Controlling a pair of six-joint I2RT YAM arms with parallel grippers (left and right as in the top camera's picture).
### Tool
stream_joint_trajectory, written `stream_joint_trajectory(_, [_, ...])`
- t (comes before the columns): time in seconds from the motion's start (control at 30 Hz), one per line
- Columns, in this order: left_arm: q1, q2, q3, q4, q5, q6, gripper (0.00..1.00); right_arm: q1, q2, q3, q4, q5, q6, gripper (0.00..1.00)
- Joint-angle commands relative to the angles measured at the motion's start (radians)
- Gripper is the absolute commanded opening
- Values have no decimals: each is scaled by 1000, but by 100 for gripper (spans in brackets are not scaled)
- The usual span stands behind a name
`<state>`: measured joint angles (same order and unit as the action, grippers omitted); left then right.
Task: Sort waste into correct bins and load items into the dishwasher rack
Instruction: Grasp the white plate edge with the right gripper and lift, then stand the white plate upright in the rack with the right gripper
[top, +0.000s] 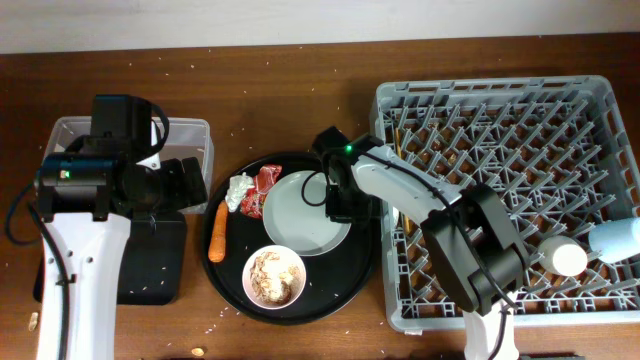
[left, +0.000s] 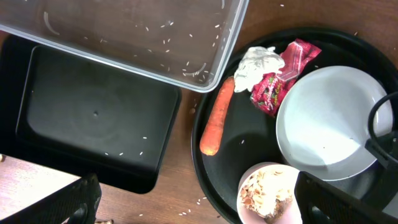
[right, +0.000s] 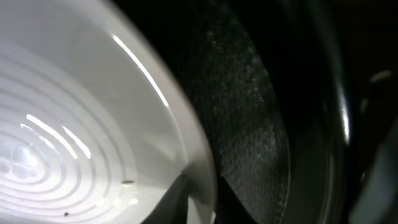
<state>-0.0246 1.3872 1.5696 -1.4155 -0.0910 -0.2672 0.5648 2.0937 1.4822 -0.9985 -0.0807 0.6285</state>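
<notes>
On round tray: plate, bowl of rice, carrot, tissue, wrapper all wait | rack has white cup, blue cup | we see left gripper wide open, holding nothing | right gripper at plate rim, we cannot tell its grip

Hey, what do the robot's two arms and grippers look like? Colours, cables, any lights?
The left arm and right arm each have smooth white links, boxy black joint housings and a small green light. A thin black cable loops beside the left one. The left gripper and right gripper are black.
</notes>
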Motion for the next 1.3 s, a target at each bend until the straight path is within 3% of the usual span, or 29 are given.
stream_joint_trajectory(0.0, [3,-10,17,0,-11,-13,99,-11,-3,4,-29,23,5,4])
stream_joint_trajectory(0.07, [3,-10,17,0,-11,-13,99,-31,-60,24,-56,42,5,4])
stream_joint_trajectory(0.2, [3,-10,17,0,-11,-12,99,-82,-393,105,-64,111,-115,4])
stream_joint_trajectory(0.3, [3,-10,17,0,-11,-12,99,-152,-638,111,-74,362,-201,4])
stream_joint_trajectory(0.4, [3,-10,17,0,-11,-12,99,-346,-766,111,-106,770,-437,4])
stream_joint_trajectory(0.43, [3,-10,17,0,-11,-12,99,-448,-758,111,-112,883,-464,4])
stream_joint_trajectory(0.6, [3,-10,17,0,-11,-13,99,-658,-623,79,-55,912,-465,4])
stream_joint_trajectory(0.8, [3,-10,17,0,-11,-12,99,-660,-385,79,-34,943,-501,4])
stream_joint_trajectory(0.93, [3,-10,17,0,-11,-12,99,-660,-375,79,-15,980,-510,6])
stream_joint_trajectory(0.97, [3,-10,17,0,-11,-12,99,-654,-375,79,-14,980,-521,25])
stream_joint_trajectory(1.0, [3,-10,17,0,-11,-12,99,-650,-378,80,-5,980,-521,31])
stream_joint_trajectory(1.13, [3,-10,17,0,-11,-12,99,-648,-410,94,9,970,-520,33])
stream_joint_trajectory(1.2, [3,-10,17,0,-11,-12,99,-633,-460,94,1,844,-516,33])
stream_joint_trajectory(1.27, [3,-10,17,0,-11,-12,99,-663,-518,94,-25,654,-367,58])
